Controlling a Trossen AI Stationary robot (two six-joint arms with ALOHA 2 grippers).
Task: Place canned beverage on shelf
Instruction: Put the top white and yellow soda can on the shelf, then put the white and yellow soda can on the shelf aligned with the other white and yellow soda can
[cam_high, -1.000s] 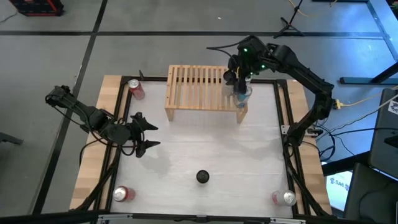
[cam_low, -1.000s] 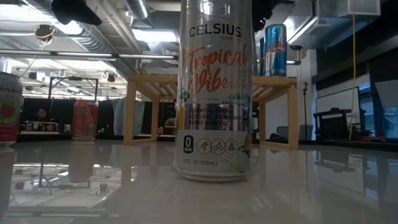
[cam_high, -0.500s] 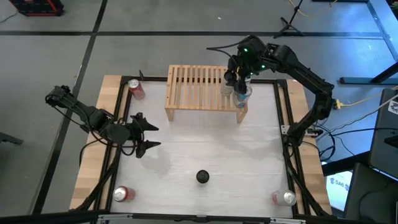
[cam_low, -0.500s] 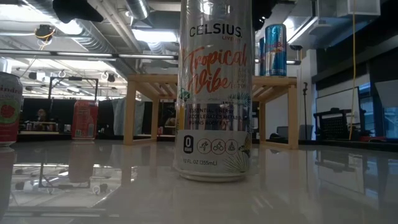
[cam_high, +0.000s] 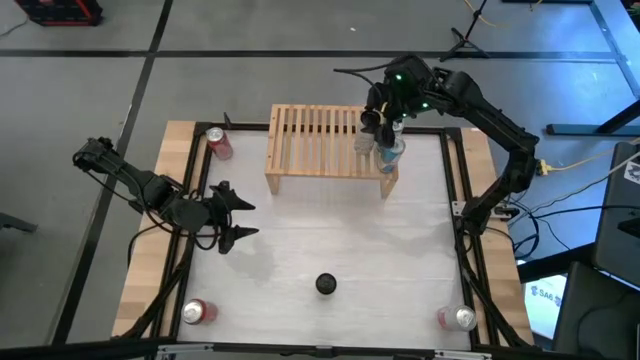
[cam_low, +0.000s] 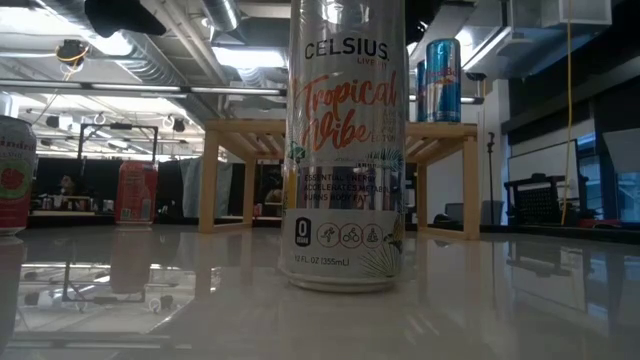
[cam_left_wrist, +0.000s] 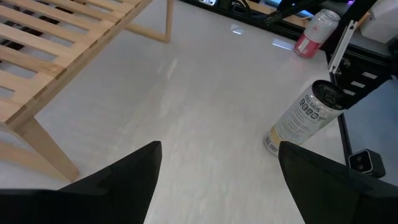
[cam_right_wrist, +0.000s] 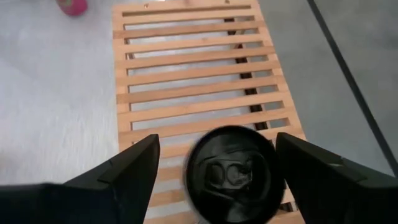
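Your left gripper (cam_high: 232, 212) hangs open and empty over the table (cam_high: 400, 250), well to the left of the shelf (cam_high: 320, 140) and nearer you than it. The blue can (cam_high: 391, 152) stands upright on the shelf's right end. Your right gripper (cam_high: 378, 127) sits directly above the grey-white can just left of that one, fingers (cam_right_wrist: 134, 168) spread wide on either side of its dark top, not touching it
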